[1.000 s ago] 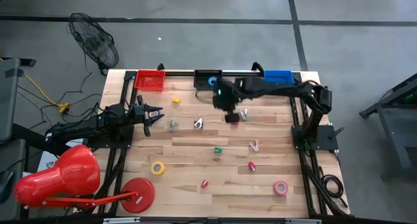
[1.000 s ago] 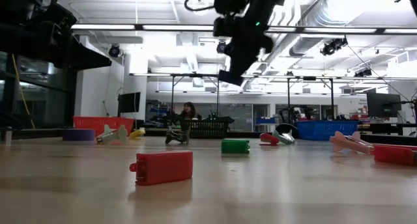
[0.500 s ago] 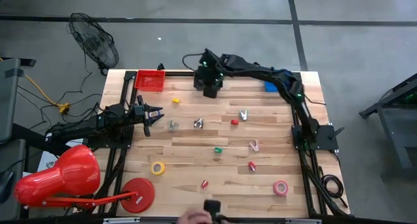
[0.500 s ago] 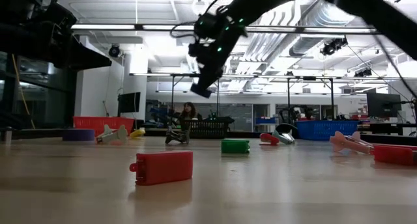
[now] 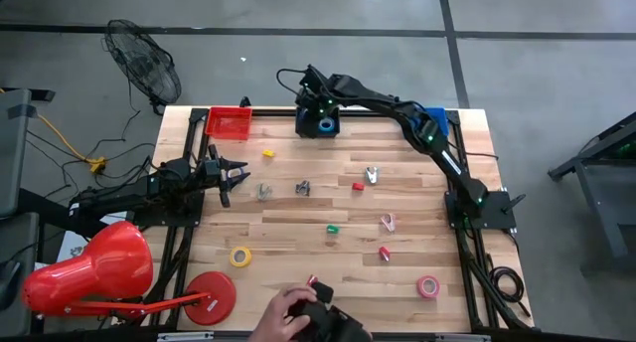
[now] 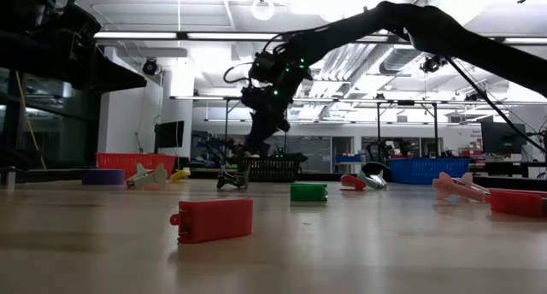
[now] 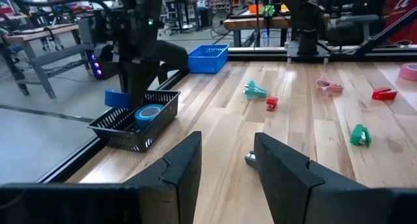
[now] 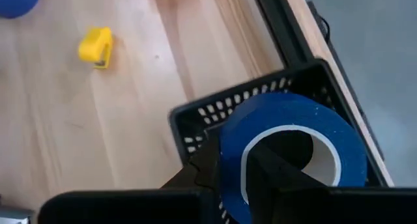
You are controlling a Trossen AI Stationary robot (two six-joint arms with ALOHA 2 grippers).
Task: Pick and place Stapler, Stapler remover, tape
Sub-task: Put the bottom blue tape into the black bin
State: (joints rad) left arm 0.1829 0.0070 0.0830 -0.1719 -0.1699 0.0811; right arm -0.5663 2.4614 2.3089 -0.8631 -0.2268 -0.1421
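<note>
Blue tape roll (image 8: 280, 152), clamped in right claw (image 8: 231, 168) above black basket (image 8: 260, 97), apparently centred: lower fully, then release. Left claw (image 7: 225, 162) idle, part-open, empty.

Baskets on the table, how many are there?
3, all along the far edge: a red basket on the left, a black basket in the middle, and a blue basket on the right, partly hidden from above by an arm.

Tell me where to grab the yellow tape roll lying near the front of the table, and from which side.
The yellow tape roll lies flat with its open centre facing up. Come straight down from above and pinch its wall, one claw finger in the hole and one outside. No other object touches it, so probably any side works.
</note>
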